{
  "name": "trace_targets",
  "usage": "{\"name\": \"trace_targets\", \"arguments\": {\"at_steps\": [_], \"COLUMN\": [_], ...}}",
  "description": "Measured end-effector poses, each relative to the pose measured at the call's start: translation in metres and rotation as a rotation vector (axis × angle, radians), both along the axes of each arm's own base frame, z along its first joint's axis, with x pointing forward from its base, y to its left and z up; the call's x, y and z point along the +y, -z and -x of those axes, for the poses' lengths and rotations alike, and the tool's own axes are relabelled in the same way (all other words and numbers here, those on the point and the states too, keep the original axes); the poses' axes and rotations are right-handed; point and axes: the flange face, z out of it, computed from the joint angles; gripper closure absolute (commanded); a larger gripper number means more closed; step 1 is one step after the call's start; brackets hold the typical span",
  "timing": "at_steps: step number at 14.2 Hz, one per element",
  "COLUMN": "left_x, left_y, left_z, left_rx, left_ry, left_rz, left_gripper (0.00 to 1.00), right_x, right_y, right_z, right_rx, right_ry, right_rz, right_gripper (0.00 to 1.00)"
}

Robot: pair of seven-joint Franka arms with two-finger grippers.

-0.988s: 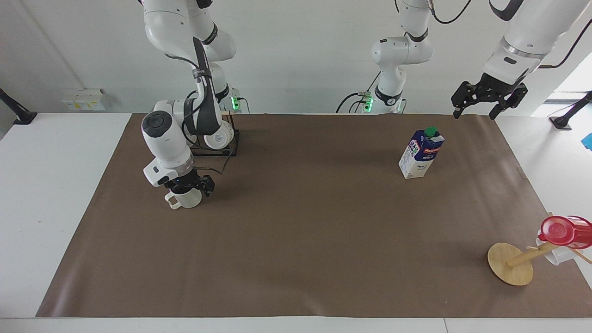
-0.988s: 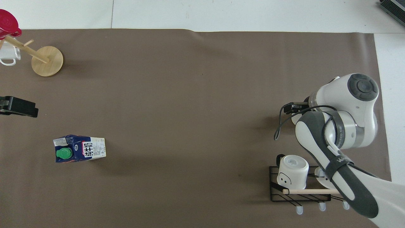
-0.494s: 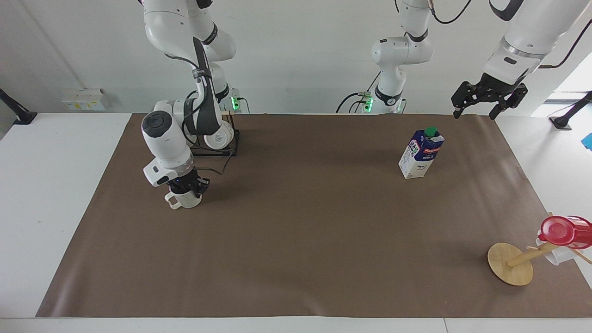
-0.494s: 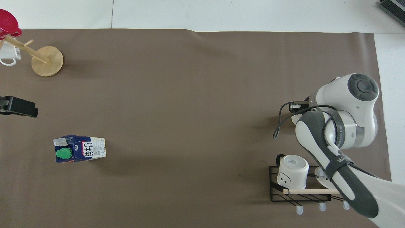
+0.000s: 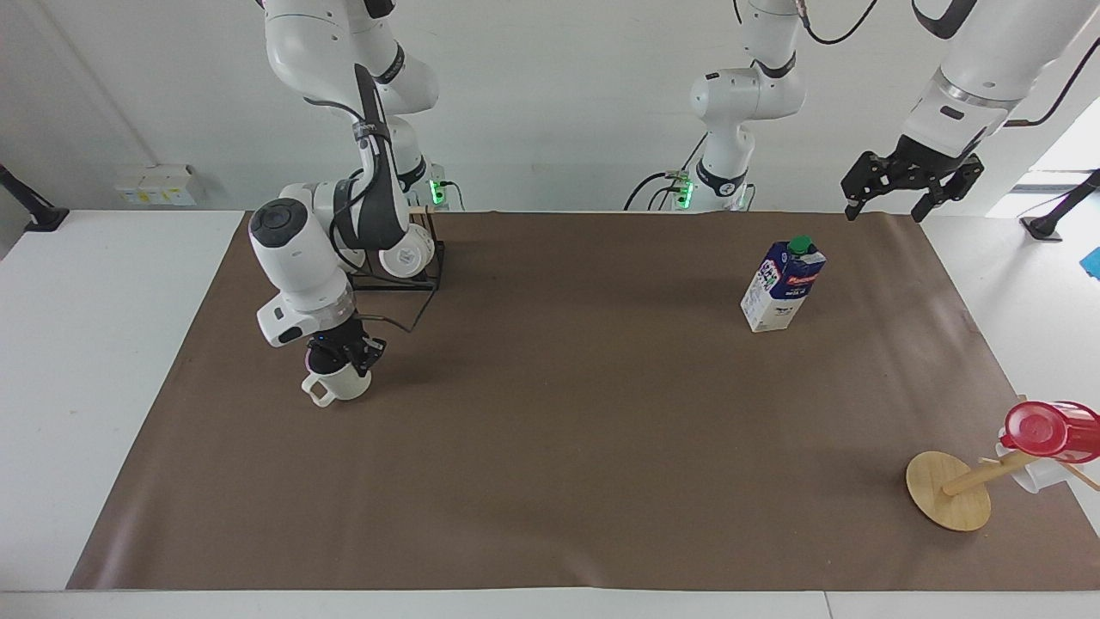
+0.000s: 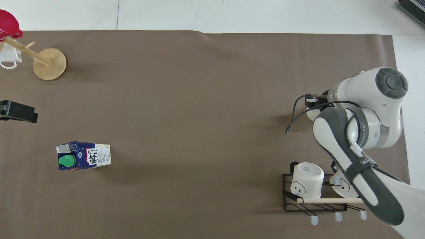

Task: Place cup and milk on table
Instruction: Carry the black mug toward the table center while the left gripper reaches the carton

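Facing view. The right gripper (image 5: 344, 354) is shut on the rim of the cup (image 5: 337, 383). The cup hangs upright and a little tilted, just above the mat (image 5: 550, 481), near the mat's edge at the right arm's end; its handle points toward that edge. Whether its base touches the mat I cannot tell. The wire rack (image 5: 397, 266) stands at the mat's corner nearest the right arm's base, with a white mug (image 5: 407, 252) in it. The milk (image 5: 782, 284) stands upright on the mat toward the left arm's end, near the edge next to the robots, green cap up. The left gripper (image 5: 889, 206) waits in the air over the mat's side at the left arm's end, fingers spread wide and holding nothing. The bamboo stand (image 5: 948, 490) sits at the mat's corner away from the robots at the left arm's end, carrying a red-topped cup (image 5: 1047, 430).

Overhead view. The right arm covers most of the cup (image 6: 312, 114); only a sliver of its white side shows under the wrist. The right gripper is largely hidden here. The milk (image 6: 83, 156) stands clear of everything. The left gripper (image 6: 16, 112) shows only as a black block at the frame's edge. The rack (image 6: 313, 196) holds two mugs (image 6: 307, 179). The table (image 6: 259, 15) shows bare white past the mat's edge.
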Motion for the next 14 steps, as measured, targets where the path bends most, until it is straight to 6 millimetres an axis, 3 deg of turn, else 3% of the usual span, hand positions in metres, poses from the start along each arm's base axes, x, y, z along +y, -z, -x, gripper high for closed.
{"name": "trace_targets", "arguments": {"at_steps": [5, 8, 10, 14], "left_x": [0.002, 0.001, 0.001, 0.0], "left_y": [0.0, 0.0, 0.0, 0.001], "left_z": [0.0, 0.0, 0.0, 0.003], "left_rx": [0.0, 0.0, 0.0, 0.013], "left_ry": [-0.003, 0.001, 0.003, 0.004], "left_rz": [0.0, 0.0, 0.0, -0.001], "left_gripper": [0.0, 0.0, 0.0, 0.0], "right_x": [0.032, 0.054, 0.084, 0.165], "right_y": [-0.032, -0.075, -0.093, -0.094], "right_z": [-0.004, -0.007, -0.005, 0.015], "right_rx": [-0.009, 0.032, 0.037, 0.043], "right_ry": [0.047, 0.054, 0.085, 0.14], "right_rz": [-0.013, -0.012, -0.012, -0.014], "right_gripper": [1.0, 1.0, 1.0, 1.0]}}
